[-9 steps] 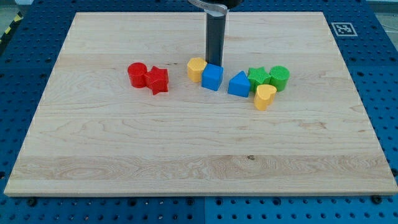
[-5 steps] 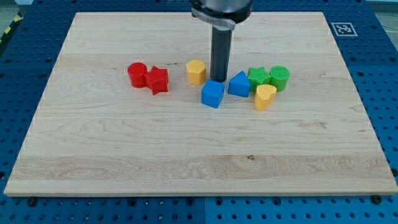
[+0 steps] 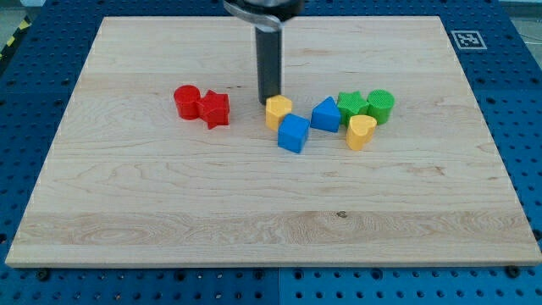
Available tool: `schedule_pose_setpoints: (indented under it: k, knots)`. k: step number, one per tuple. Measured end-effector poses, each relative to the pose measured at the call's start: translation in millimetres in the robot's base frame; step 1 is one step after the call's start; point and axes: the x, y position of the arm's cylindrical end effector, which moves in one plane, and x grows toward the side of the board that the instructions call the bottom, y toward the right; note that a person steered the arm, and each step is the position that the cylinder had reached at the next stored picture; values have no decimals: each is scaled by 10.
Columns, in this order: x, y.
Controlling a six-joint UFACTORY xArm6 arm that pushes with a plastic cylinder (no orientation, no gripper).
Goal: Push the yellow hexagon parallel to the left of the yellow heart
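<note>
Since the earlier frame, my tip (image 3: 268,103) was moved left; the yellow hexagon (image 3: 278,111) is touched just right of it. No jaws are carried by the upright dark rod. The blue cube (image 3: 294,133) sits below-right, the yellow heart (image 3: 361,132) further right.

I've got one cam only, set high at the board's (image 3: 169,220) near edge, looking down and across at approx mid distance. Whole board fits in frame; blue pegboard base (image 3: 525,127) shows round it, fiducial tag (image 3: 467,38) upper right.
</note>
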Motion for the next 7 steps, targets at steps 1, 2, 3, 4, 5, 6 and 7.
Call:
schedule_pose_setpoints:
  k: [1,2,3,4,5,6,7]
  knots:
    - [75,123]
    - [-80,35]
    - [-7,-102]
    - [162,12]
    - [203,153]
    - [227,86]
    - [372,-15]
